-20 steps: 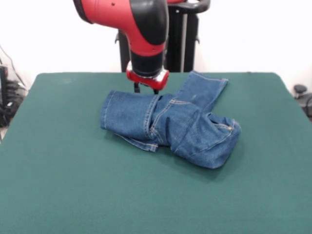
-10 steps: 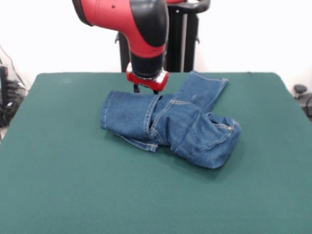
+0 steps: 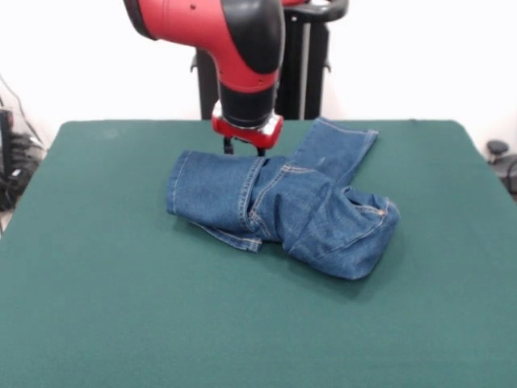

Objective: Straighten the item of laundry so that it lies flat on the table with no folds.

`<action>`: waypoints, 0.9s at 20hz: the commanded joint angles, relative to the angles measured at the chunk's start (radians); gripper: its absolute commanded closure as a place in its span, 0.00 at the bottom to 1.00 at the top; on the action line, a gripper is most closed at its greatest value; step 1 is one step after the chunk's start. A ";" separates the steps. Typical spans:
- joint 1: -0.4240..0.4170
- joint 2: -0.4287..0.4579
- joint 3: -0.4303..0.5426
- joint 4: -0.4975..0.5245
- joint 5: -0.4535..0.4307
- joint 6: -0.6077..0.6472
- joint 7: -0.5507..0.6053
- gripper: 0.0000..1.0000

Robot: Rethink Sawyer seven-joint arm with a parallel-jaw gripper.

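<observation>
The item of laundry (image 3: 283, 206), a small pair of blue denim jeans with orange-tan stitching, lies crumpled in the middle of the dark green table (image 3: 121, 299). One leg is folded over to the left, and the other points toward the far right. The waist end bulges at the near right. My gripper (image 3: 245, 149) hangs just behind the far edge of the folded left leg. Its two short black fingertips (image 3: 228, 146) stand apart, open, with nothing seen between them. The jeans hide the tips' lower ends.
The red and black arm (image 3: 242, 48) comes down over the far middle of the table. A black stand (image 3: 311, 61) rises behind it. Cables and dark gear show off the left edge (image 3: 12, 162), and a dark object lies off the right edge (image 3: 497, 149).
The arm and gripper have shifted a few pixels to the right and slightly up. The jeans have not moved.
</observation>
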 commanded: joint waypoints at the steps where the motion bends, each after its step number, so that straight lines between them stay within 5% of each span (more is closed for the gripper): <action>1: 0.072 -0.082 0.072 -0.035 0.029 0.151 0.091 0.00; 18: 0.096 -0.180 0.061 -0.118 0.022 0.420 0.079 0.00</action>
